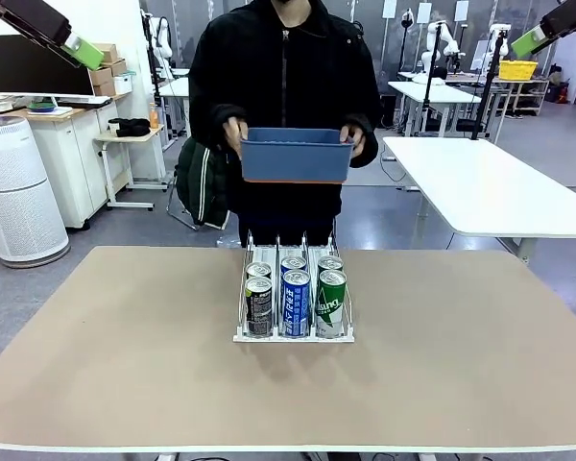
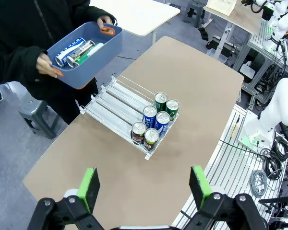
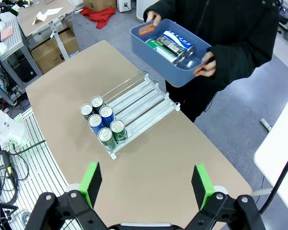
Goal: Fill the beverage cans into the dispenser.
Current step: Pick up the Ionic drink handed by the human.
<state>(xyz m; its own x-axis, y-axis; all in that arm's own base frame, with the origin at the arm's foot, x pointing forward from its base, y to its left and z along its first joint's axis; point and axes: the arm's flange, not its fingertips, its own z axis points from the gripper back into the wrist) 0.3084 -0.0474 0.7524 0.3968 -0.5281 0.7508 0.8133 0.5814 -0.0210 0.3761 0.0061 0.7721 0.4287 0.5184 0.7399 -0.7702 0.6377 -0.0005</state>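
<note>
both pincers hang high above the table (image 1: 125,365): left gripper (image 2: 145,188) released, jaws wide; right gripper (image 3: 146,187) also released, jaws wide. table top is plain tan w/ a pale edge.

dispenser (image 1: 274,248) sits mid-table, back end near the far edge. six beverage cans (image 2: 156,120) stand upright at its near end, 2 per lane: black-grey cans (image 1: 258,305) left lane, blue cans (image 1: 296,303) mid, green cans (image 1: 331,303) right.

just past the far edge a person (image 1: 283,67) holds a dark blue bin (image 1: 296,158) by its ends; more cans lie on their sides in it.

beyond: grey floor, white tables (image 1: 480,182), white air purifier (image 1: 19,192) far left, yellow crate (image 1: 516,69) far right.

can print too small to read. front view cuts both arms off at the top corners & hides the bin's inside.
</note>
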